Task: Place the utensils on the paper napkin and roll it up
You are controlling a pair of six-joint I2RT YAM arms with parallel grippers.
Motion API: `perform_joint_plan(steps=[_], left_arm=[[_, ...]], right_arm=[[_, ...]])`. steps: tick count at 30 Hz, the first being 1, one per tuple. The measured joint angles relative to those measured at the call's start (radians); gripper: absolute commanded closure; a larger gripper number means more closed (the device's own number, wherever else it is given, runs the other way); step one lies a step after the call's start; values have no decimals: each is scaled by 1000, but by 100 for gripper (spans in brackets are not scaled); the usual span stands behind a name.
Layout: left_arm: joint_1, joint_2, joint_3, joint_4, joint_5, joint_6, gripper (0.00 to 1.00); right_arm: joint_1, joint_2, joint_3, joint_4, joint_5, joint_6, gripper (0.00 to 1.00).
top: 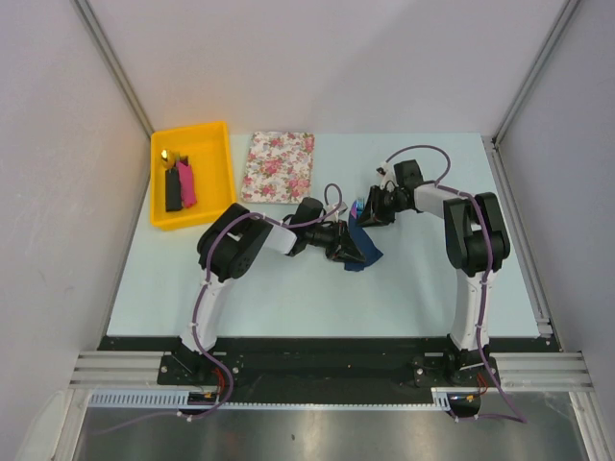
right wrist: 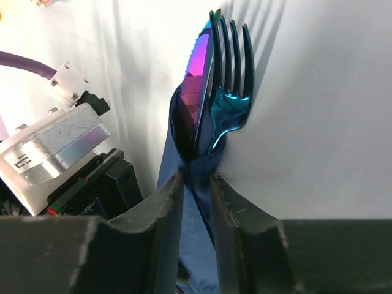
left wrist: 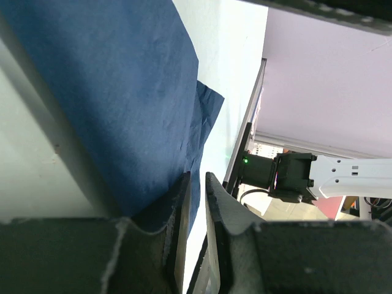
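Note:
The dark navy paper napkin point(top: 363, 248) is bunched mid-table between my two grippers. In the right wrist view it is wrapped around the utensils point(right wrist: 214, 92). A fork head and a second iridescent blue-purple head stick out of the top, and their handles are hidden inside. My right gripper point(right wrist: 196, 179) is shut on the wrapped bundle point(right wrist: 197, 165), and it shows in the top view too point(top: 370, 213). My left gripper point(left wrist: 197, 184) sits against the napkin point(left wrist: 110, 92), which drapes over the outer side of one finger. Its jaws stand a narrow gap apart with the napkin's edge between them.
A yellow bin point(top: 229, 154) at the back left holds a black napkin bundle and a pink napkin bundle. The pink-and-white floral mat point(top: 279, 165) lies flat beside it. Grey walls close in the table on three sides.

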Motion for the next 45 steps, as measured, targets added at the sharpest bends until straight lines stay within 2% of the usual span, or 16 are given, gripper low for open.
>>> perform_joint_plan(steps=[2, 3, 5, 12, 15, 18, 20, 25, 27, 29, 30, 36, 45], left_arm=[[2, 1, 2, 1, 2, 0, 78], [3, 2, 3, 0, 3, 0, 78], [3, 2, 3, 0, 3, 0, 78], [6, 2, 3, 0, 3, 1, 76], [7, -4, 3, 1, 3, 10, 65], [14, -25, 3, -3, -3, 40, 46], [31, -50, 3, -8, -21, 71, 39], [145, -143, 3, -40, -92, 153, 24], [199, -192, 3, -73, -117, 202, 9], [244, -243, 3, -110, -144, 254, 6], [256, -263, 3, -127, -154, 273, 0], [260, -363, 3, -234, -204, 403, 0], [265, -376, 3, -359, -266, 483, 1]], right_arm=[[3, 0, 0, 0, 10, -5, 83], [4, 2, 0, -1, 15, -8, 91], [3, 9, 4, -4, 13, -8, 100], [-8, 35, 36, -36, -24, -3, 100], [-14, 37, 35, -29, -43, 9, 100], [-21, 37, 21, -2, -70, 32, 100], [-26, 37, 10, 18, -87, 46, 100], [-27, 33, -10, 69, -119, 80, 100], [-27, 29, -14, 82, -129, 89, 100], [-27, 26, -16, 92, -134, 92, 100], [-26, 26, -16, 94, -137, 92, 100], [-26, 12, -19, 107, -153, 109, 100], [-24, -45, -26, 114, -160, 113, 100]])
